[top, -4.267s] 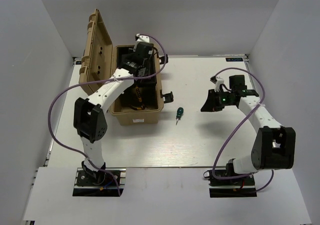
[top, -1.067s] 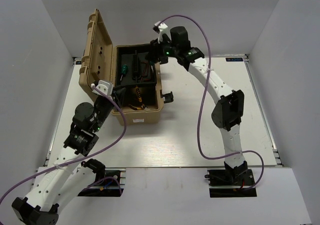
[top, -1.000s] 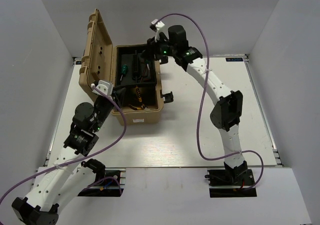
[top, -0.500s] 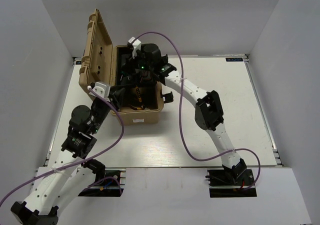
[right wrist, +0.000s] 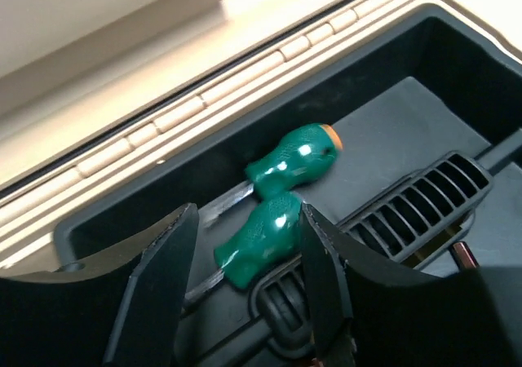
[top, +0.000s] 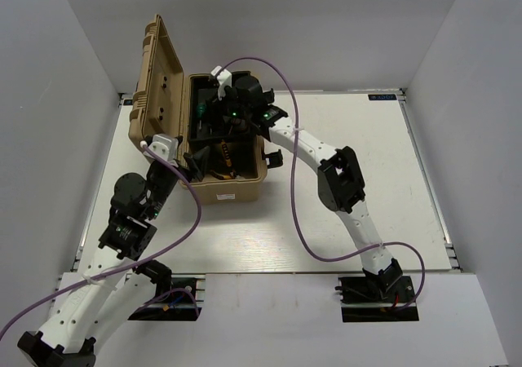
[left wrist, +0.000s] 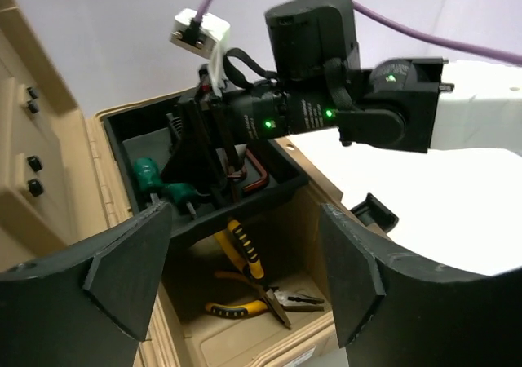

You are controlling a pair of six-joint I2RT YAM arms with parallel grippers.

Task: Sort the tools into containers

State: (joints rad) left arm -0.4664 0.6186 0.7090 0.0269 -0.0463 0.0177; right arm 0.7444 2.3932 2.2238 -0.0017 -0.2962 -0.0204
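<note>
The second green screwdriver (right wrist: pixel 259 238) now lies in the black tray (right wrist: pixel 391 130) of the toolbox (top: pixel 236 192), just beside the first screwdriver (right wrist: pixel 289 159). A few seconds ago it was alone on the tabletop (top: pixel 424 179). The right claw (right wrist: pixel 245 281) is opening around it and, I judge, has let it go. The left claw (left wrist: pixel 245 277) has also opened wide and holds nothing, above the pliers (left wrist: pixel 245 298). The sorting looks nearly done. The red hex keys (left wrist: pixel 249 175) are mostly hidden behind the right claw, so I cannot count them.
</note>
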